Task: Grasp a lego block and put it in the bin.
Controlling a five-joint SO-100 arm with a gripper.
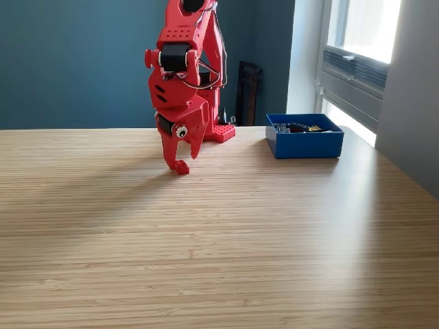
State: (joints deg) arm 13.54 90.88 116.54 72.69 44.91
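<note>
So the gripper (180,163) is down at the wooden table (206,240), tips closing on a small red lego block (182,168), looks like a shallow grab. The bin (304,144) sits off at its 3 o'clock, well apart. My worry: the block slips out mid-swing, or clips the bin's near wall.

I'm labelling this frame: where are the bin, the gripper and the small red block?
bin (305,144): exterior view, front wall.
gripper (180,163): exterior view, between the fingertips.
small red block (182,167): exterior view, its visible face at the fingertips.
</note>
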